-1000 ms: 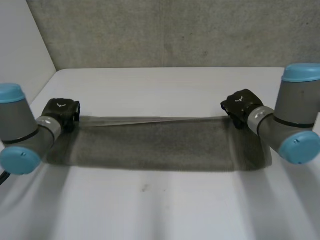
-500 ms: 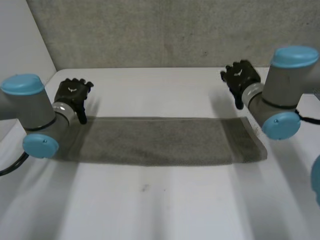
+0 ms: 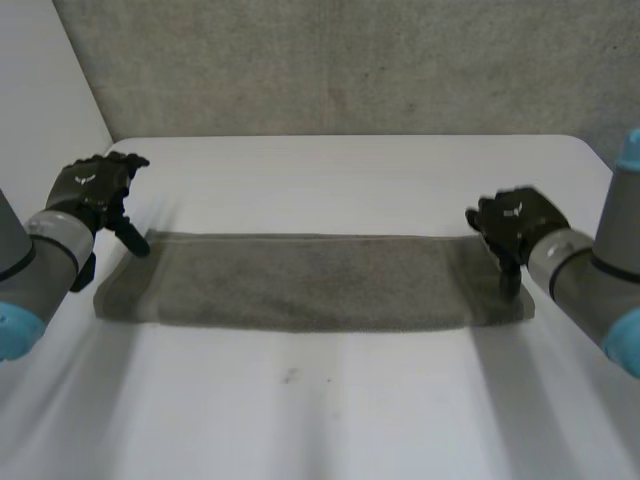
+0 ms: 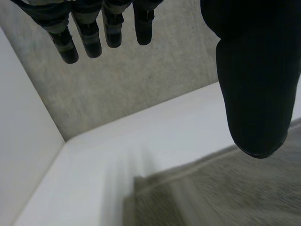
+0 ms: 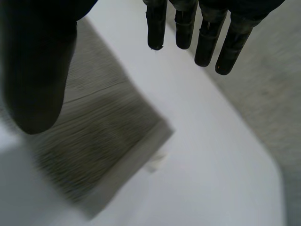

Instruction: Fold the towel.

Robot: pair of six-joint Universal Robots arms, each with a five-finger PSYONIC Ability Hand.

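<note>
soft, even light lies over the white bench (image 3: pixel 330 420) around the towel (image 3: pixel 310 282), and the grey wall (image 3: pixel 350 70) behind the towel looks dimmer.

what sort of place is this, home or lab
Probably a robotics lab or test cell: a plain white table, a bare grey concrete wall behind it, and a long dark grey towel with the left hand and right hand at its ends.

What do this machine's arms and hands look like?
Both arms, the left arm and the right arm, are thick grey tubes with rounded light-blue caps. Each ends in a black hand, the left hand and the right hand, with slim segmented fingers, a broad thumb and a small white mark on its back.
</note>
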